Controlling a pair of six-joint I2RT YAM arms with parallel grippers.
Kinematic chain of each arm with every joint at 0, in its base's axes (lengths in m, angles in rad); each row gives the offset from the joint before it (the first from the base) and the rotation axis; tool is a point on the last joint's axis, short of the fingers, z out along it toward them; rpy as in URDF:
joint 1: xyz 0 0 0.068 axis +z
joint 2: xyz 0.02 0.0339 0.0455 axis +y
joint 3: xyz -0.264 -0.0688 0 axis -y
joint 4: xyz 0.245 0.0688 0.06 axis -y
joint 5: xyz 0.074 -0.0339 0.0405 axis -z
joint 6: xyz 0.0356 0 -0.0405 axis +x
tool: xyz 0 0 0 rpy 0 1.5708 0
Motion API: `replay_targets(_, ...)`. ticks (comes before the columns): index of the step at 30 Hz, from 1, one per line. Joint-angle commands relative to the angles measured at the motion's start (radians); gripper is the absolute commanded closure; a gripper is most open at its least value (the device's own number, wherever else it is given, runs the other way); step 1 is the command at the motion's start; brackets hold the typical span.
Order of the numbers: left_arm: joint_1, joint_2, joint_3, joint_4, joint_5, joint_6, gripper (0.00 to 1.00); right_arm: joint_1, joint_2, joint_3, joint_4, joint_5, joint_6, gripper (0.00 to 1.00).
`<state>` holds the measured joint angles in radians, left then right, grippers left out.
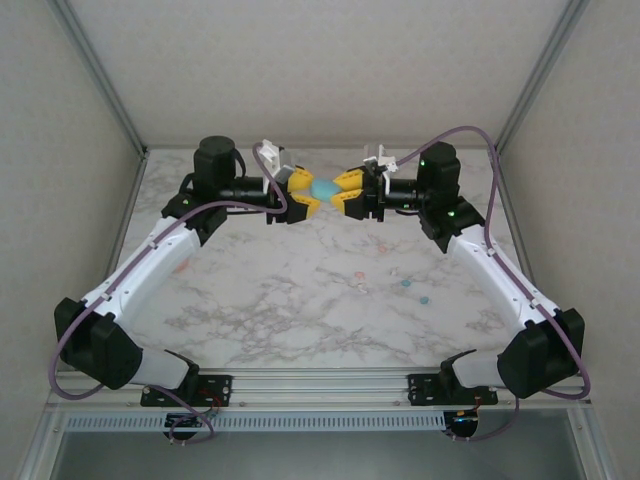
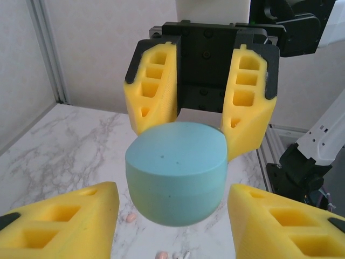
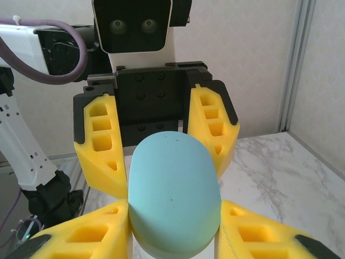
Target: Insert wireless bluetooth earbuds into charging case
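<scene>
The left gripper [image 1: 308, 192] stands part-open around one end of the teal charging case [image 1: 326, 189], which hangs in mid-air; whether its pads touch the case cannot be told. The right gripper [image 1: 345, 192] clamps the other end. The earbuds [image 1: 405, 284] lie scattered on the marble table [image 1: 270, 300] below.

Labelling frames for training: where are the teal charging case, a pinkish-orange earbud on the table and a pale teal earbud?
teal charging case [image 1: 326, 188], top external view, middle of its shell.
pinkish-orange earbud [image 2: 131, 217], left wrist view, its centre.
pale teal earbud [image 1: 406, 284], top external view, its centre.
</scene>
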<state>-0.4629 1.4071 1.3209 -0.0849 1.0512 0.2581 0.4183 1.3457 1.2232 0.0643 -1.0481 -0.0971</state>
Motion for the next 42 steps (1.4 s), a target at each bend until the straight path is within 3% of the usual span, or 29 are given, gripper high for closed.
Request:
replay_targets(1, -0.006, 0.013, 0.048, -0.021, 0.039, -0.009, 0.45, 0.012, 0.008, 0.024, 0.038, -0.006, -0.015, 0.63)
replay_targets(12, -0.020, 0.056, 0.110, -0.142, 0.071, 0.029, 0.46, 0.018, 0.003, 0.003, 0.095, 0.016, -0.005, 0.63)
replay_targets(34, -0.029, 0.049, 0.101, -0.032, 0.058, -0.071, 0.50, 0.018, -0.008, -0.033, 0.089, 0.037, -0.042, 0.63)
replay_targets(38, -0.029, 0.050, 0.101, -0.044, 0.063, -0.058, 0.53, 0.017, -0.009, -0.037, 0.107, 0.037, -0.032, 0.63)
replay_targets(42, -0.029, 0.051, 0.111, -0.100, 0.066, -0.012, 0.49, 0.017, -0.018, -0.053, 0.168, 0.055, 0.002, 0.63)
